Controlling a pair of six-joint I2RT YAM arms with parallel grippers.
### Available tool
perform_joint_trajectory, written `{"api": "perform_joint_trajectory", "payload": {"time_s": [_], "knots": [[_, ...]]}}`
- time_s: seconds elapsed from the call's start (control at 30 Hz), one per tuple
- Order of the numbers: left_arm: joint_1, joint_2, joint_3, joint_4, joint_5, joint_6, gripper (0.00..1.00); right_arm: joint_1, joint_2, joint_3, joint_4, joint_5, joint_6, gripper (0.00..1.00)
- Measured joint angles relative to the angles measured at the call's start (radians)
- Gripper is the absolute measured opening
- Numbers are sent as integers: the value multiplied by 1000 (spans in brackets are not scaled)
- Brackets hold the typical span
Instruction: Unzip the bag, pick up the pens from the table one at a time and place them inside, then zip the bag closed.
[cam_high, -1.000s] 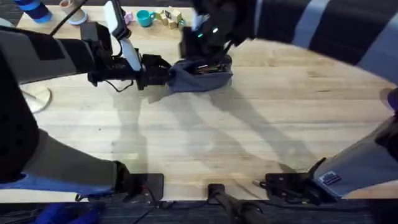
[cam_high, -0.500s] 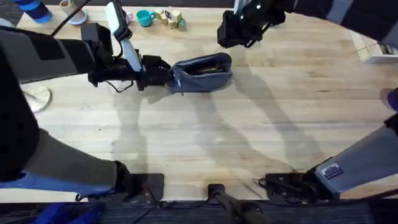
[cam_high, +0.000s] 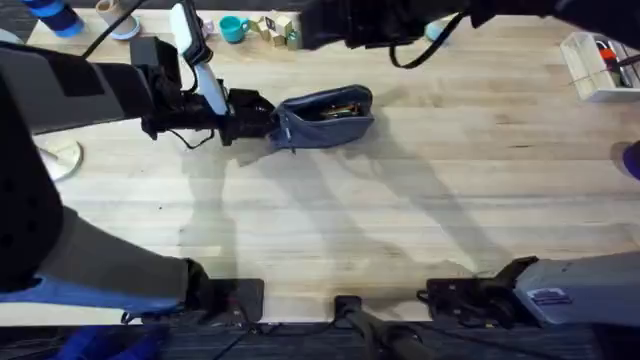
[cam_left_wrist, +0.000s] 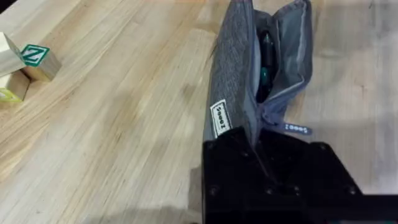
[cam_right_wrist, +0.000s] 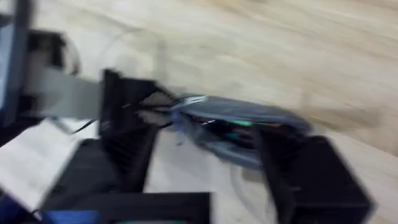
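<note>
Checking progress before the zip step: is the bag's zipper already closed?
No. In the left wrist view the bag gapes open along its top, with dark pens visible inside.

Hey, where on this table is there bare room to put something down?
The wide stretch of table between the bag and the arm bases is bare wood. It is crowded along the far edge, with a teal cup and blocks, and around the bag's end, where the left gripper holds it.

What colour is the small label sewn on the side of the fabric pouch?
White with dark lettering, on the grey-blue fabric pouch; the left wrist view shows the small sewn label best.
</note>
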Motion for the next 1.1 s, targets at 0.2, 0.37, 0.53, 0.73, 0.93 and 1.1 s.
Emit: {"api": "perform_joint_trajectory", "payload": {"time_s": [0.2, 0.37, 0.53, 0.73, 0.93, 1.1], "knots": [[0, 0, 0, 0, 0, 0, 45, 82, 0, 3, -11, -58, -4, 997], [0, 0, 0, 0, 0, 0, 45, 91, 0, 3, -16, -72, -3, 997], [0, 0, 0, 2, 1, 0, 326, 91, 0, 3, -41, -75, 13, 997], [1, 0, 0, 1, 0, -4, 989, 91, 0, 3, -51, -78, 46, 997], [1, 0, 0, 1, -5, -4, 993, 91, 0, 3, -51, -78, 87, 997], [24, 0, 0, -18, -8, -4, 993, 91, 0, 3, -66, -77, 172, 997]]}}
